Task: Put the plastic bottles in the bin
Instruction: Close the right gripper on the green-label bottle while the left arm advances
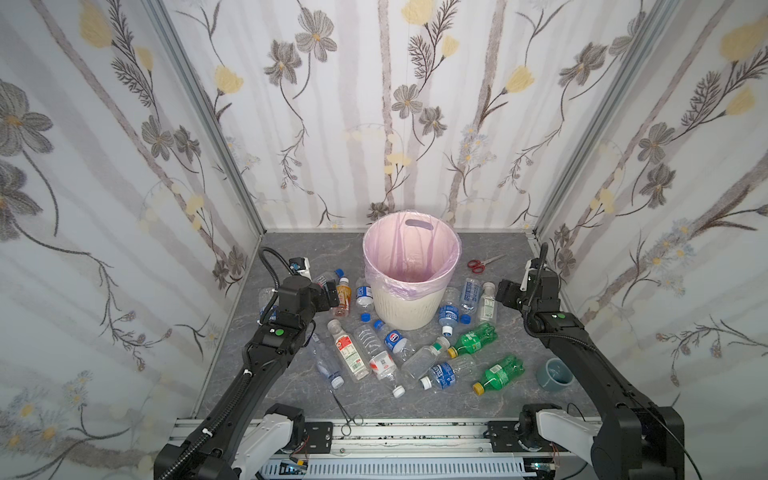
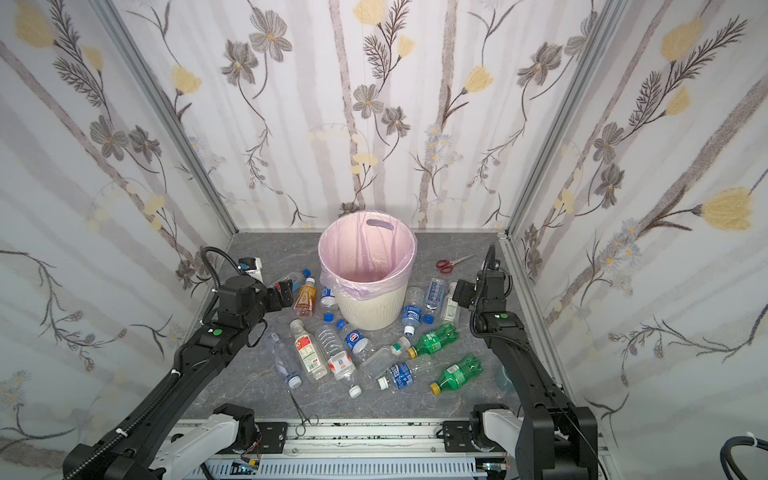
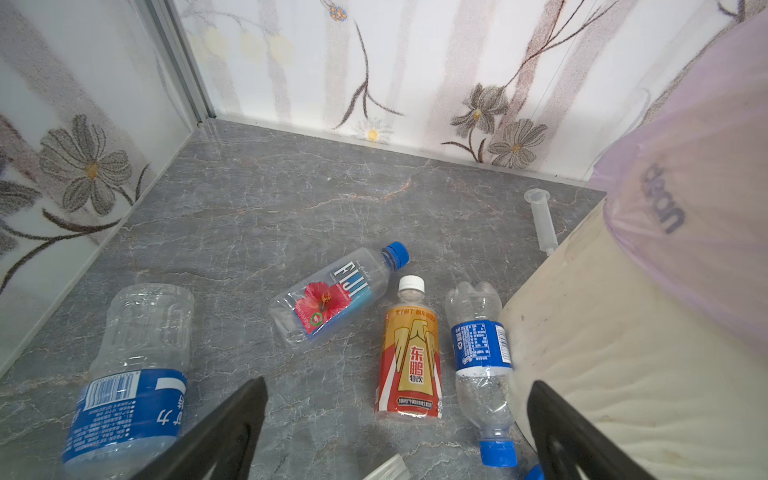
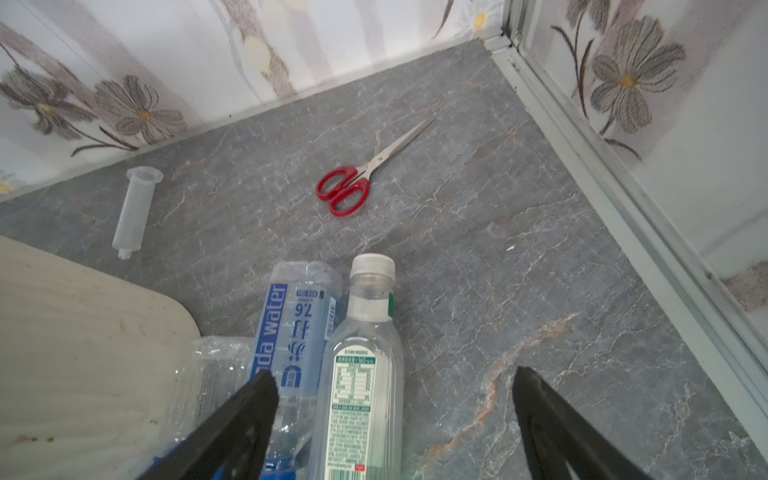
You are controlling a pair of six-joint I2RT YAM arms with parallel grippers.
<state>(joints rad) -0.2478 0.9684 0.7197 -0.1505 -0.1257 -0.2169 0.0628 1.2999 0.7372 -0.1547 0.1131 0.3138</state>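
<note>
The cream ribbed bin (image 1: 409, 309), lined with a pink bag, stands at the back middle of the table. Plastic bottles lie all around and in front of it, among them two green ones (image 1: 473, 338) (image 1: 498, 374). My left gripper (image 1: 332, 293) (image 3: 397, 382) hangs open just left of the bin, over an orange bottle (image 3: 409, 357) and a blue-labelled clear bottle (image 3: 480, 345). My right gripper (image 1: 500, 293) (image 4: 393, 372) is open right of the bin. A white-capped clear bottle (image 4: 365, 374) lies between its fingers, untouched, beside a blue soda-water bottle (image 4: 295, 324).
Red-handled scissors (image 4: 353, 183) lie at the back right and metal forceps (image 1: 347, 409) at the front edge. A clear syringe barrel (image 4: 133, 208) lies behind the bin. A blue-grey cup (image 1: 555, 374) sits under the right arm. Flowered walls close in three sides.
</note>
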